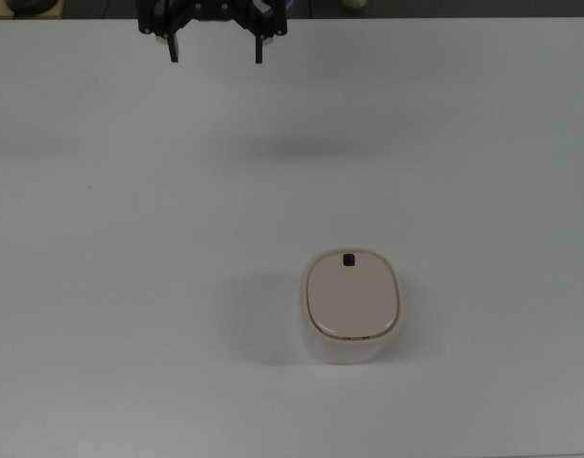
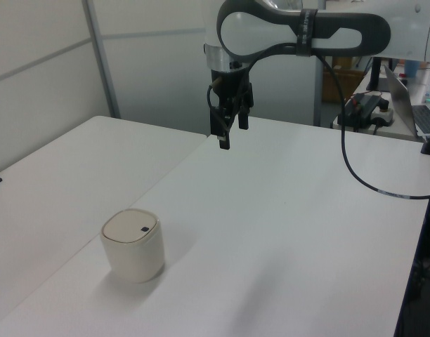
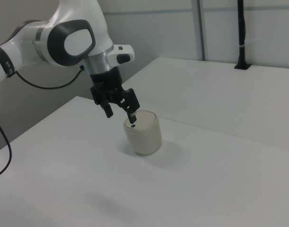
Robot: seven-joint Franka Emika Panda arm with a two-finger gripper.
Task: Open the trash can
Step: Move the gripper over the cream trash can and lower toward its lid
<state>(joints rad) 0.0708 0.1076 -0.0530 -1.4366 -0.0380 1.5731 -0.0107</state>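
Nothing to read here, honestly. No brand, label, number or sign can be read on anything in any of the three views. The trash can [image 1: 352,303] is plain cream plastic, and the little black button [image 1: 349,259] on its lid has no marking I can make out. The robot arm [image 3: 69,42] is white and dark grey with small pale lettering on its black strap, too small to read. The white table [image 1: 130,239] is blank too.
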